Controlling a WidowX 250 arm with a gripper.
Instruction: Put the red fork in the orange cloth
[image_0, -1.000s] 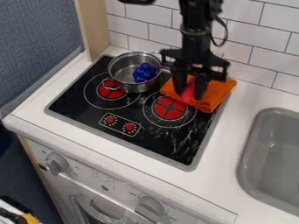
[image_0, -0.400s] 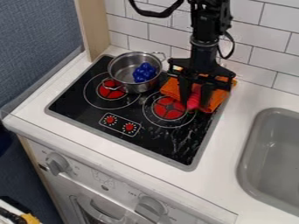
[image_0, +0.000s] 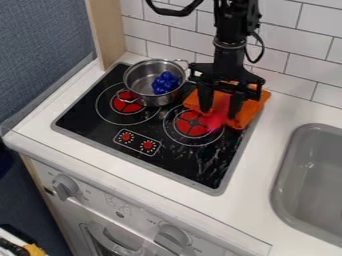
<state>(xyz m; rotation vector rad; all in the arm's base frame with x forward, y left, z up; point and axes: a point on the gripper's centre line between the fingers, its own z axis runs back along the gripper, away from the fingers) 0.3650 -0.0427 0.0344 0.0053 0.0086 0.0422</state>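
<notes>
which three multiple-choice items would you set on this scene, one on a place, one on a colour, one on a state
1. Where is the blue thing?
A in the sink
B in the pot
C under the pot

2. What colour is the cloth?
A green
B grey
C orange

3. How are the fingers of the gripper?
A apart
B tip to tip
C crossed

Key:
1 B, it shows inside the pot's rim
2 C, orange folds show beside the gripper
3 A, the red of the fork shows between them

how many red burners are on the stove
2: the left burner, partly hidden by the pot, and the right burner, beside the orange cloth. More may be hidden.
</notes>
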